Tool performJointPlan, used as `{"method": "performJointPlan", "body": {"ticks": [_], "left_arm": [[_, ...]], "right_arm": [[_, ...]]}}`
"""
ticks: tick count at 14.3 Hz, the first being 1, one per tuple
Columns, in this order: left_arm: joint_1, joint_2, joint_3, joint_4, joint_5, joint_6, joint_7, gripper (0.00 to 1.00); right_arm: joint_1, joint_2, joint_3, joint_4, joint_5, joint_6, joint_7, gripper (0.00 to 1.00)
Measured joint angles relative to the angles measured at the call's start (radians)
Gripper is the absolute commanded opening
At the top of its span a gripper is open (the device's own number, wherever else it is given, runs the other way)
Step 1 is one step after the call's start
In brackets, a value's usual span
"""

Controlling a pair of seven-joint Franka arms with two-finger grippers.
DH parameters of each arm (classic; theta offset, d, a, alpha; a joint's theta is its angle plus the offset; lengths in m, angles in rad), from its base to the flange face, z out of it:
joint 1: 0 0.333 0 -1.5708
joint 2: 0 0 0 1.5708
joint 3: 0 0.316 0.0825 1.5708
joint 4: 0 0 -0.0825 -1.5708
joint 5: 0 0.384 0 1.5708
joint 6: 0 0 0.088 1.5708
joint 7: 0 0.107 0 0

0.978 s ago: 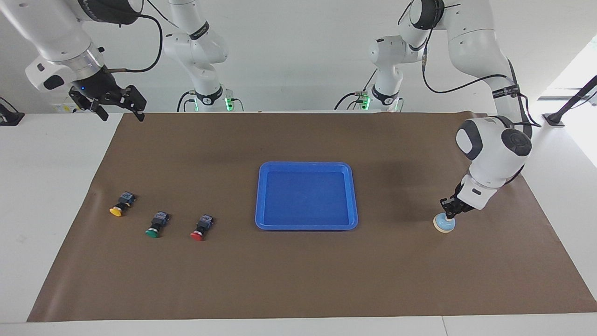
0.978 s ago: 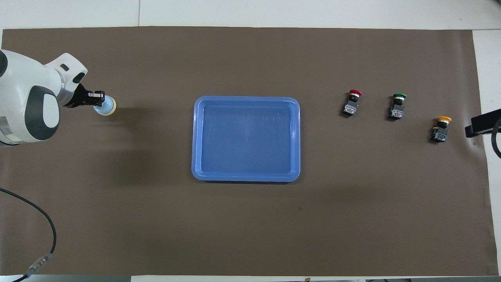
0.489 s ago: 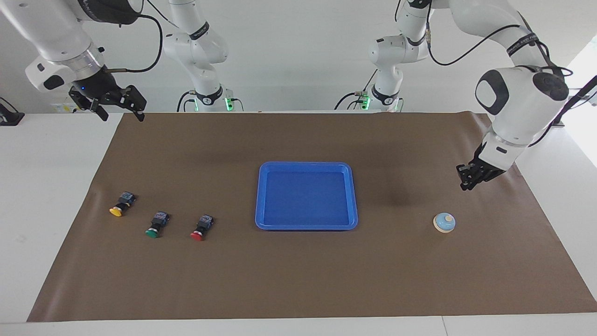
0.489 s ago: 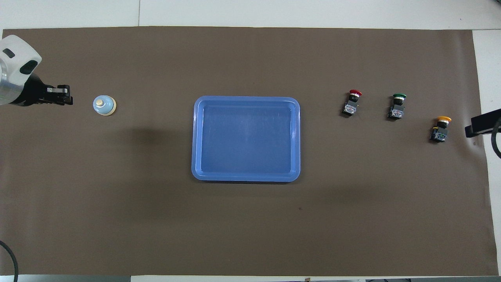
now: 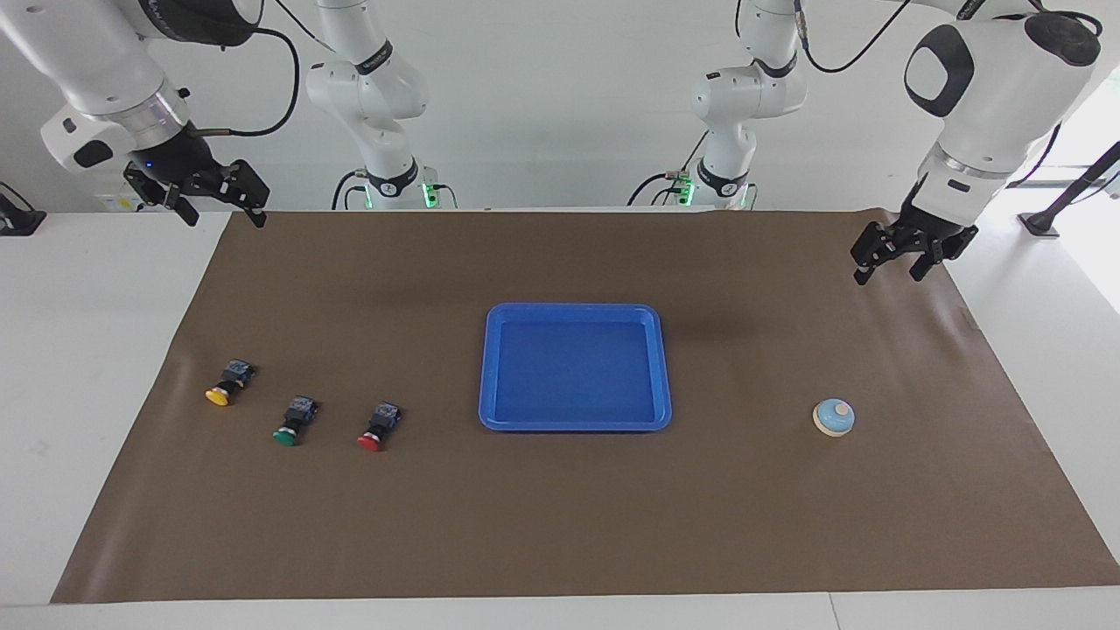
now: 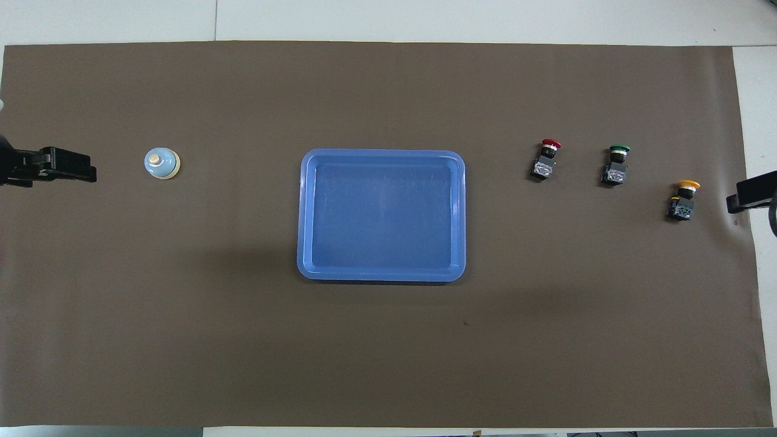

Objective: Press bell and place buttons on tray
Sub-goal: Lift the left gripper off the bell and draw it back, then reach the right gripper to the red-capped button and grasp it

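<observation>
The light blue bell [image 5: 834, 417] [image 6: 161, 164] stands on the brown mat toward the left arm's end, with nothing touching it. My left gripper [image 5: 890, 265] [image 6: 85, 173] is open and empty, raised over the mat's edge at that end. The blue tray [image 5: 573, 367] [image 6: 381, 215] lies empty in the middle. The red button [image 5: 376, 429] [image 6: 546, 161], green button [image 5: 293, 422] [image 6: 616, 165] and yellow button [image 5: 227, 385] [image 6: 683, 200] lie in a row toward the right arm's end. My right gripper [image 5: 223, 208] [image 6: 739, 202] waits open, raised over the mat's corner there.
The brown mat [image 5: 560, 516] covers most of the white table [image 5: 87, 350]. Both arm bases [image 5: 385, 179] stand along the robots' edge. A black stand [image 5: 1063, 201] is on the table at the left arm's end.
My left gripper has lifted off the bell, risen and drawn back toward the mat's edge, and its fingers have opened. The bell stays put. The right arm has barely moved.
</observation>
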Motion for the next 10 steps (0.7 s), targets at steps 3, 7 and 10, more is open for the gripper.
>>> {"method": "performJointPlan", "body": {"ticks": [3, 7, 10], "left_arm": [[-0.017, -0.002, -0.002, 0.023, 0.0, -0.087, -0.007, 1.0], [-0.017, -0.003, -0.001, 0.076, 0.0, -0.191, -0.007, 1.0], [-0.017, -0.003, -0.002, 0.084, 0.0, -0.213, -0.007, 1.0]], "right_arm": [[0.0, 0.0, 0.0, 0.0, 0.0, -0.003, 0.0, 1.0], [0.0, 0.0, 0.001, 0.0, 0.0, -0.007, 0.0, 1.0], [0.004, 0.0, 0.012, -0.003, 0.0, 0.005, 0.045, 1.0]]}}
